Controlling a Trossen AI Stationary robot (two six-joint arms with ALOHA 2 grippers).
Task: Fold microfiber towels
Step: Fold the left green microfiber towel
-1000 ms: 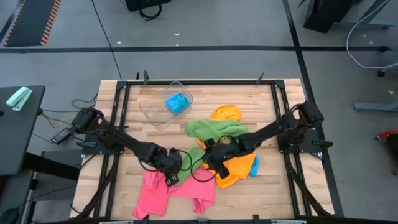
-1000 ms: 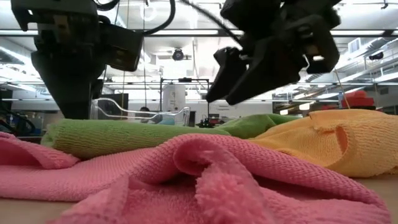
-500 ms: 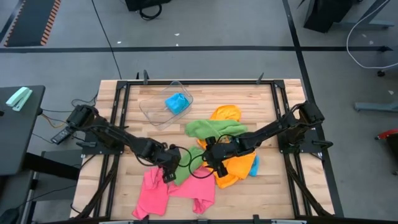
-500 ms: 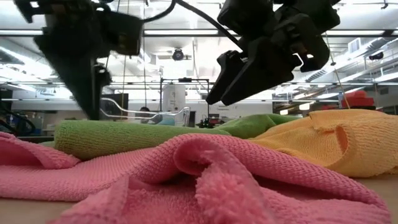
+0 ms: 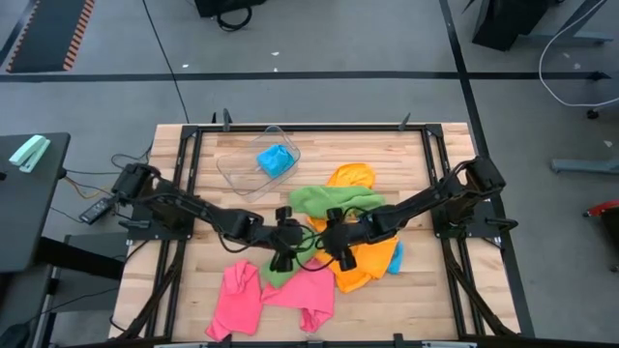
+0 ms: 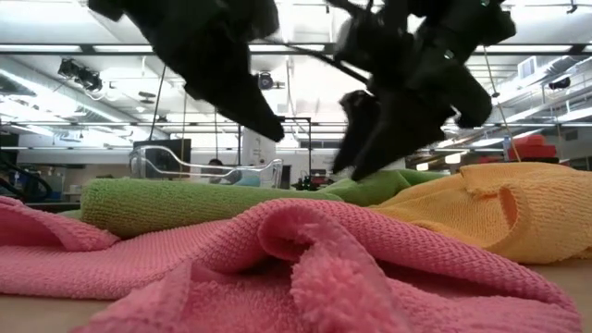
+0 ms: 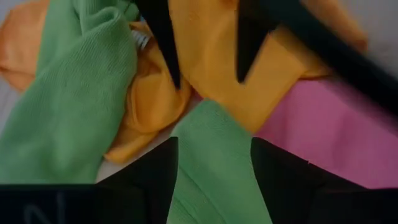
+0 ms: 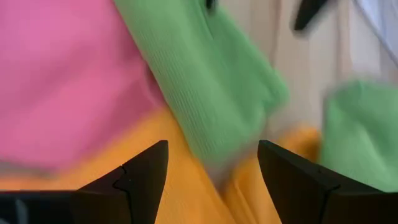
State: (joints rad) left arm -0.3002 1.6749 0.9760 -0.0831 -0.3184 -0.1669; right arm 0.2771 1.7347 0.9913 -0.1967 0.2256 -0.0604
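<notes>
Two grippers hang over the heap mid-worktop, left gripper and right gripper, both jaws wide, holding nothing. We see the green towel below and between them, its long strip running diagonally. Pink towel lies nearer front, orange towel beside; soft, nubby, crumpled cloth.

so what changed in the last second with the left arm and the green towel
The left pincer opened, let go of the green towel and swung toward the table's middle, near the right pincer. The green towel's lower end now lies flatter beside the pink towel. The right pincer stayed open over the orange towel.
</notes>
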